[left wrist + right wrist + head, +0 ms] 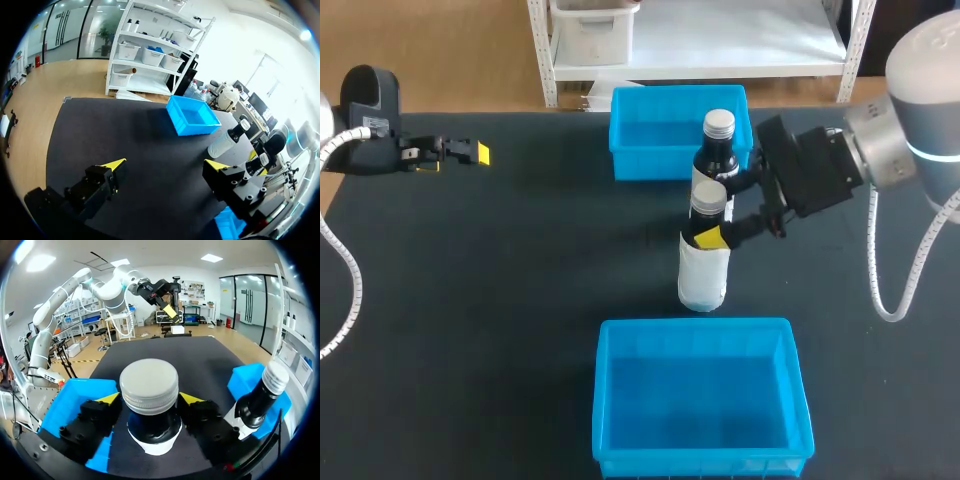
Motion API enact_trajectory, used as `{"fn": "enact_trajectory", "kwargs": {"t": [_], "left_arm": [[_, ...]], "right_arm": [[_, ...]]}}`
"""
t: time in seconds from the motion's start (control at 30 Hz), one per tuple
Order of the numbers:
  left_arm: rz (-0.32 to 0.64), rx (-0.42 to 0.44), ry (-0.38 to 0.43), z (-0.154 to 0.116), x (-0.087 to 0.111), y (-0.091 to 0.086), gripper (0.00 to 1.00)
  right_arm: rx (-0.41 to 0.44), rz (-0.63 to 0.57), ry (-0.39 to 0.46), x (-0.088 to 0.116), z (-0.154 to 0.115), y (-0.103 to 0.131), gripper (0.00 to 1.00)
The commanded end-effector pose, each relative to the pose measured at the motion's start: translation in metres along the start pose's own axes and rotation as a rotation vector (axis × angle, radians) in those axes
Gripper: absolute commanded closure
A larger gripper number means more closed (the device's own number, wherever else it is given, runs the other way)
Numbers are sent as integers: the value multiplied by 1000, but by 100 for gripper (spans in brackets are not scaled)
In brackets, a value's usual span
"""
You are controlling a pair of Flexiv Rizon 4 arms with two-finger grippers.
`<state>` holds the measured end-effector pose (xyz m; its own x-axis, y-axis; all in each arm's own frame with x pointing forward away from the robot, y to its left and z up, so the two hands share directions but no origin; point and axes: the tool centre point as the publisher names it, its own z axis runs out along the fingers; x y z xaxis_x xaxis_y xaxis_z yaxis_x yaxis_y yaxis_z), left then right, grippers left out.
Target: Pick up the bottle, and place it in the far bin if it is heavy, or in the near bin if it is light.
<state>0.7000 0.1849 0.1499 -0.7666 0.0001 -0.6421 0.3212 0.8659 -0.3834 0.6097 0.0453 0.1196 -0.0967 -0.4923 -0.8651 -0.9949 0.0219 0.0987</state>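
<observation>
In the head view, the front bottle hides the lower body of the rear bottle. The rear bottle covers part of the far bin wall. In the left wrist view, the left gripper hides all but one corner of the near bin. The head view's edges cut off both arms.

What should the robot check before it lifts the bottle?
1. Right pincer not yet shut on the bottle: not ok.
2. Other bottle stands close by and could get bumped: not ok.
3. Far bin has room: ok.
4. Near bin has room: ok.
5. Left pincer open and far off to the side: ok.
6. Bottle heavy or light: cannot tell.
</observation>
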Motion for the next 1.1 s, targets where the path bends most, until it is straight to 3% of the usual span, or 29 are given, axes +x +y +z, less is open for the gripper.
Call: {"fn": "enact_trajectory", "kwargs": {"t": [0.03, 0.3, 0.53, 1.1], "left_arm": [[0, 0, 0, 0, 0, 0, 0], [0, 0, 0, 0, 0, 0, 0], [0, 0, 0, 0, 0, 0, 0], [0, 0, 0, 0, 0, 0, 0]], "right_arm": [[3, -1, -3, 0, -1, 2, 54], [1, 0, -3, 1, 0, 2, 58], [6, -8, 0, -4, -1, 2, 100], [38, -48, 18, -55, -32, -4, 100]]}}
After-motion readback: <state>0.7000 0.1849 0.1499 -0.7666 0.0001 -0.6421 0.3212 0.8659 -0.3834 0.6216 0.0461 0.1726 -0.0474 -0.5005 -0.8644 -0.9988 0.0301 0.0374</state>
